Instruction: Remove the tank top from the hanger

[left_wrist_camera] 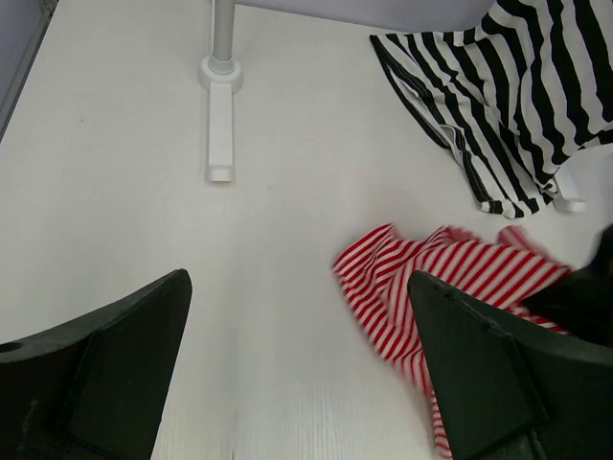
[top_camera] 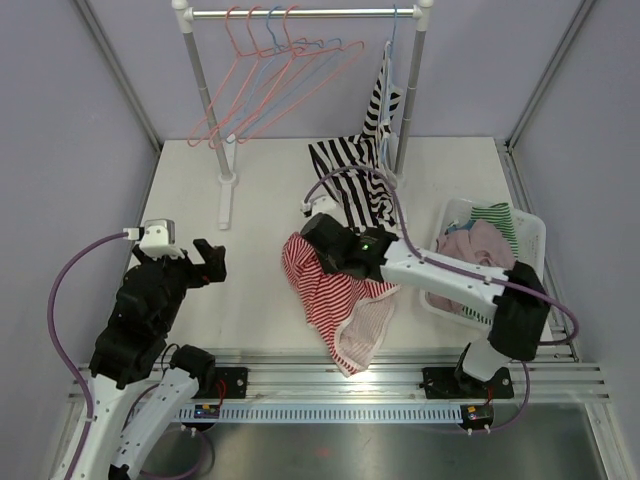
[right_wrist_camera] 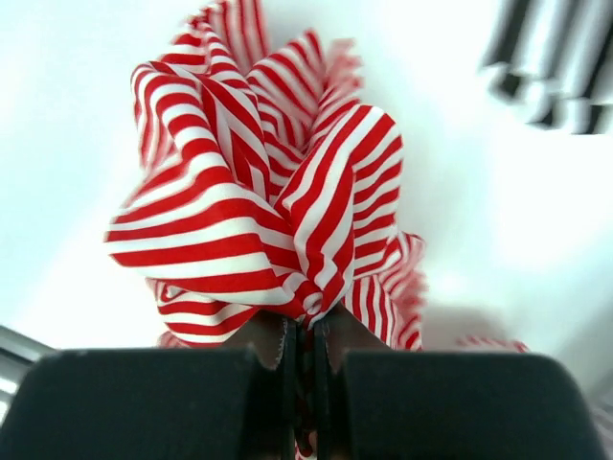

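Looking at the whole setup, you had the white table [top_camera: 260, 200] with the clothes rack [top_camera: 300, 13] at the far side. A row of bare pink and blue hangers [top_camera: 270, 90] hung on it. A black-and-white striped top [top_camera: 355, 180] hung off the rack's right end, its hem spilling onto the table. It looked to be on a hanger up there, but I couldn't tell for sure. A basket [top_camera: 530, 225] with a few clothes in it sat off to the right.

Progress-wise, I'd say the main bit was done. The red-striped tank top [top_camera: 330, 290] was off any hanger and lay crumpled mid-table, just in front of the black-and-white one. What was left is a guess, maybe dropping it in the basket, maybe the striped one on the rack.

Its long axis ran diagonally in the top view, from the bunched end near the table's middle down to a paler end at the near edge by the rails, slanting to your right.

Your right gripper [right_wrist_camera: 306, 331] was pinched fully closed on a fold at the bunched end. Your left gripper [top_camera: 212, 258] hung wide apart over bare table, holding nothing.
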{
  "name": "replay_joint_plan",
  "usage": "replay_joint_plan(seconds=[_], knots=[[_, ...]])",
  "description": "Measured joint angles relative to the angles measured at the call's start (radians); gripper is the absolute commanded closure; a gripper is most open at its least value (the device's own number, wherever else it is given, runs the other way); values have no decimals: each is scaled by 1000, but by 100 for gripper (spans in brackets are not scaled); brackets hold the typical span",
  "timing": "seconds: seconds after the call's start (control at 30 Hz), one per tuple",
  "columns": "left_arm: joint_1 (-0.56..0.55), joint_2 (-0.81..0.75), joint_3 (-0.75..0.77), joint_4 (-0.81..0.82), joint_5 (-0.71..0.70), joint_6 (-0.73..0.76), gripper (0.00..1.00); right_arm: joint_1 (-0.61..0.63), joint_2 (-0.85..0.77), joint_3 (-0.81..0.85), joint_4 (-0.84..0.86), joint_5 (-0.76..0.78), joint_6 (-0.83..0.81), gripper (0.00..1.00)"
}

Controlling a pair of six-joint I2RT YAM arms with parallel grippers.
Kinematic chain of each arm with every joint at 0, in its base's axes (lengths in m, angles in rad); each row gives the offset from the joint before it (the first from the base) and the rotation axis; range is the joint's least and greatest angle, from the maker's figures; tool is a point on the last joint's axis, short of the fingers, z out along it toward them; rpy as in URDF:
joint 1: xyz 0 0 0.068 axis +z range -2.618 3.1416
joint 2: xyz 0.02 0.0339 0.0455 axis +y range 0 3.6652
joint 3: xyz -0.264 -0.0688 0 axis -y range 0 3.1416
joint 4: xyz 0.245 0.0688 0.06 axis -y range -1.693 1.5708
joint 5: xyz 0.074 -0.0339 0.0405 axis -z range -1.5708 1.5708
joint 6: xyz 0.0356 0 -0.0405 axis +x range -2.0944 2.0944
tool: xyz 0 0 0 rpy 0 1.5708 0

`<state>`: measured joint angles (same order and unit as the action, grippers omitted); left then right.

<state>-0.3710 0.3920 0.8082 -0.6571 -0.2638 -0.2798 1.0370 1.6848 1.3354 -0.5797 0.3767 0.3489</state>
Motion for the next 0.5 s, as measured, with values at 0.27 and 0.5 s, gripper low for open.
replay_joint_plan(seconds=[0.27,0.5], knots=[[0,3,-1,20,0,1,1,-6,-290,139,-309,224,58,100],[0,3,-1,23,5,2,1,-299,-463,238,-505,344,45,100]])
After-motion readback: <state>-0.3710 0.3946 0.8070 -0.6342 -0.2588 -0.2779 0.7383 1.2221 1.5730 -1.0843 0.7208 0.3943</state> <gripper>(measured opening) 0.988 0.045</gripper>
